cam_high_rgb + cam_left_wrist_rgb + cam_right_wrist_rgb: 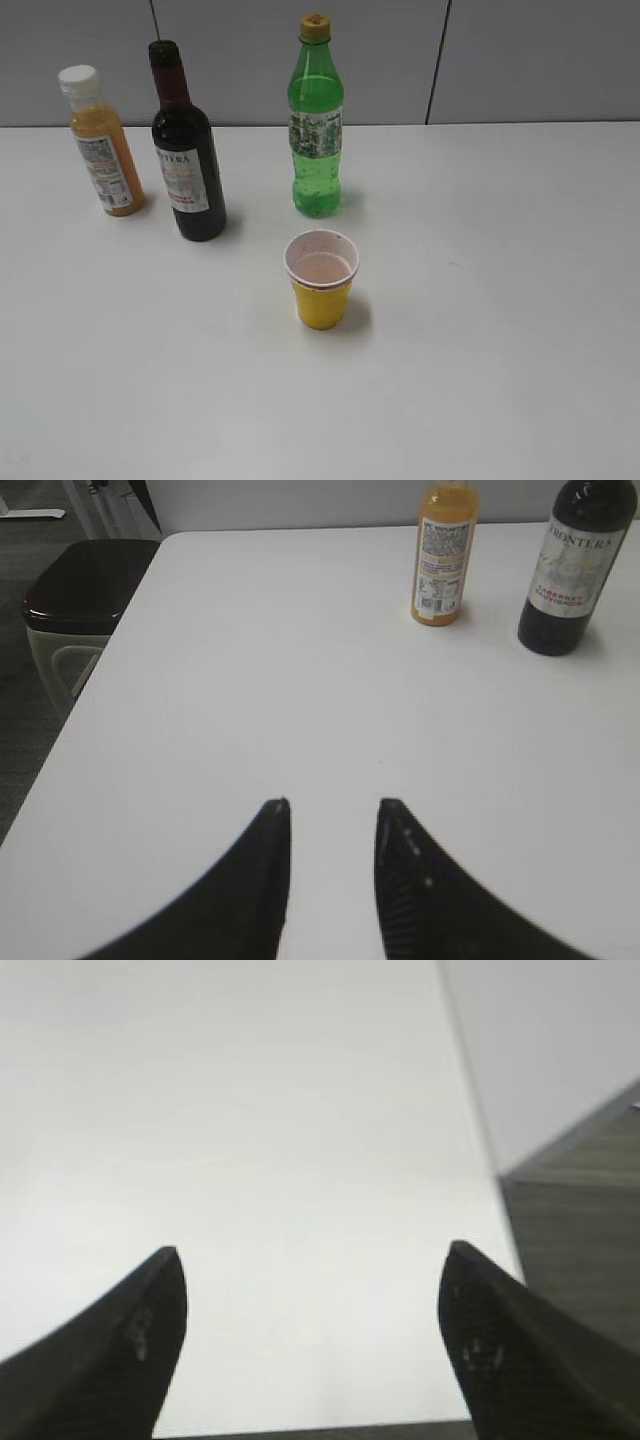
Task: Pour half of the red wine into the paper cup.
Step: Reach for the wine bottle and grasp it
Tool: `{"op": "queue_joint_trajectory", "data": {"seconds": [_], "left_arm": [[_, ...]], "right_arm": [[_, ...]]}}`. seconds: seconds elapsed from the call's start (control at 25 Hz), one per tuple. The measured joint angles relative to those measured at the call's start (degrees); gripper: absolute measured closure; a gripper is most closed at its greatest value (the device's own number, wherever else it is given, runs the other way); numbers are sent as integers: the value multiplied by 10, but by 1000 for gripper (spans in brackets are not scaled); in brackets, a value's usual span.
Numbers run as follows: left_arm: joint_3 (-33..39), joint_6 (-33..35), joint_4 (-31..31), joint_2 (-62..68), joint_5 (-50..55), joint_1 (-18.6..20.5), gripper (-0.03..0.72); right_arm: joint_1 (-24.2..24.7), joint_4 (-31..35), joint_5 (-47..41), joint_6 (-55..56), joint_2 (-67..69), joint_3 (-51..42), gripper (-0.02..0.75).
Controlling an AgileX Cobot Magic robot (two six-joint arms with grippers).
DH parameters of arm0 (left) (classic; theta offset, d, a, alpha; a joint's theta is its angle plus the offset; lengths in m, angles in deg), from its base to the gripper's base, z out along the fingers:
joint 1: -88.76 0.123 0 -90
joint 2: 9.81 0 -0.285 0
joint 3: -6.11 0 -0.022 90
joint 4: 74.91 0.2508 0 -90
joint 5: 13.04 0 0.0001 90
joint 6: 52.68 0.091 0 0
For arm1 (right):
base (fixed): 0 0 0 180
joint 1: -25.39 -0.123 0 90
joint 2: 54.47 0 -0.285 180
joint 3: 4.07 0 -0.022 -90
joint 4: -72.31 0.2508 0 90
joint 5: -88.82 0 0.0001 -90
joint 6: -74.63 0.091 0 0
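Observation:
The red wine bottle (188,165) stands upright at the back left of the white table, dark glass with a maroon foil neck and a white label. It also shows in the left wrist view (576,570) at the top right. The yellow paper cup (321,279) stands in the middle of the table, in front of the bottles. My left gripper (333,805) is open and empty over bare table, well short of the wine bottle. My right gripper (312,1250) is wide open and empty over bare table near its edge. Neither gripper shows in the exterior view.
An orange juice bottle (102,143) with a white cap stands left of the wine and also shows in the left wrist view (444,555). A green soda bottle (316,122) stands behind the cup. A dark bin (75,605) sits beside the table's left edge.

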Motion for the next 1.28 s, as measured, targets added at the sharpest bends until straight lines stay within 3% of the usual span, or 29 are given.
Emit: {"op": "queue_joint_trajectory", "data": {"seconds": [0.12, 0.36, 0.68, 0.84, 1.28], "left_arm": [[0, 0, 0, 0, 0, 0, 459], [0, 0, 0, 0, 0, 0, 459], [0, 0, 1, 0, 0, 0, 459], [0, 0, 1, 0, 0, 0, 459], [0, 0, 1, 0, 0, 0, 459]], "right_arm": [[0, 117, 20, -29, -109, -51, 146], [0, 169, 56, -52, -305, -194, 146], [0, 151, 109, -14, -323, -260, 146], [0, 128, 111, 20, -323, -263, 146], [0, 137, 111, 24, -323, -264, 146]]}}
